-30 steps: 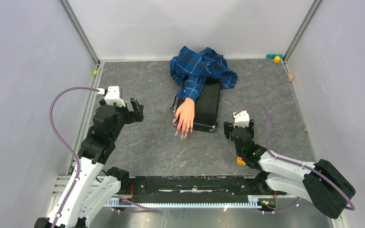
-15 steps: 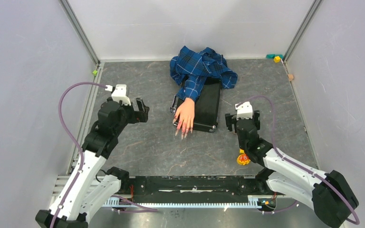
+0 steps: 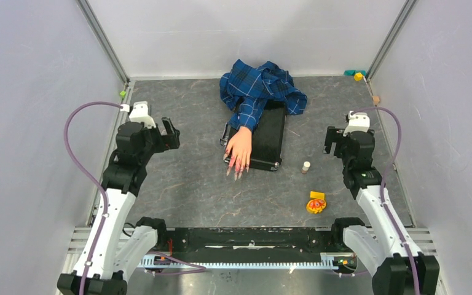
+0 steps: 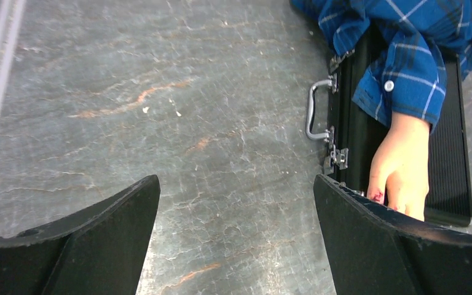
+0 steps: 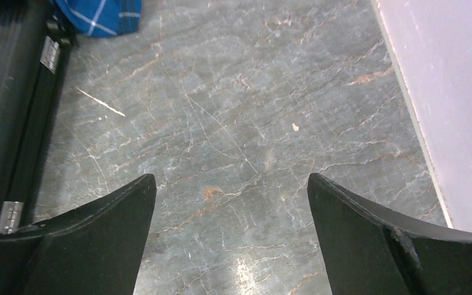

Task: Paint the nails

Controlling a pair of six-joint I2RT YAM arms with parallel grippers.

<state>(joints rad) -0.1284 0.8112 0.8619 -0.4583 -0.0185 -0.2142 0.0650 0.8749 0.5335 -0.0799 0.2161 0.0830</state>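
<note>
Two grippers, both spread fully wide, nothing held in either. Left gripper (image 3: 169, 133) raised over the left part of the surface, facing the case. Right gripper (image 3: 337, 140) raised near the right edge. From the wrists, only bare marbled surface between the left fingers (image 4: 98, 246) and between the right fingers (image 5: 86, 239).

Nails (image 3: 236, 170) mid-surface, on a mannequin hand (image 3: 241, 147) lying palm down on the near end of a black case (image 3: 270, 132). Tips jutting past the case's near edge, pointing toward the arms. Plaid sleeve (image 3: 261, 89) bunched toward the far edge.

Small pale bottle (image 3: 306, 166) upright just off the case's near right corner, touching neither gripper. Orange-and-yellow item (image 3: 315, 203) closer to the near edge, right of centre; too small to identify.

Progress, as a judgement: no stroke under way, with both grippers empty and well apart from the hand. Nails mostly pale, pink-red near their bases, yet impossible to tell whether that colour is applied paint. No brush visible anywhere. If painting remains, probably calls for picking up the bottle or an applicator first, then working along each thin spike.
</note>
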